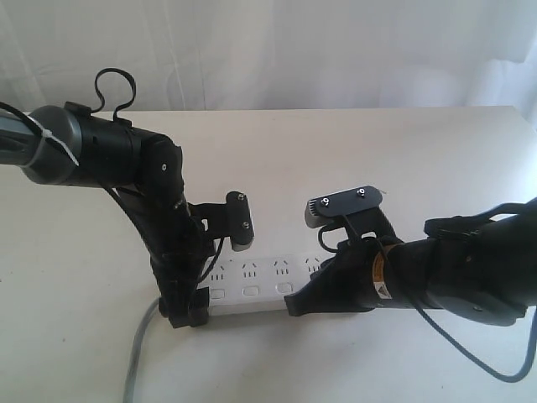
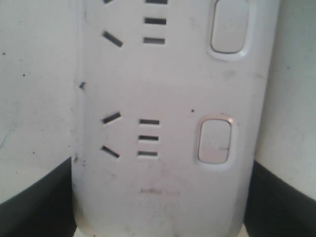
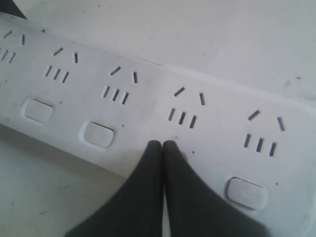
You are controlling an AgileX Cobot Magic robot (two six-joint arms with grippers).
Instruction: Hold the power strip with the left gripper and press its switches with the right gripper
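The long white power strip (image 1: 252, 290) lies on the table, its grey cord (image 1: 138, 353) trailing off its left end. My left gripper (image 1: 189, 306) comes down on that end. In the left wrist view the black jaws of the left gripper (image 2: 158, 207) press against both long edges of the power strip (image 2: 168, 98). Two switches (image 2: 215, 140) show there. My right gripper (image 3: 163, 144) is shut, its black fingertips (image 3: 154, 148) resting together on the power strip (image 3: 148, 98) and covering one spot in the switch row. Other switches (image 3: 98, 133) lie uncovered on either side. In the exterior view the right gripper (image 1: 298, 304) reaches in from the right.
The strip rests on a pale table (image 1: 403, 151) in front of a white curtain (image 1: 294, 50). A cable loop (image 1: 116, 84) rises from the left arm, and a dark cable (image 1: 478, 361) hangs below the right arm.
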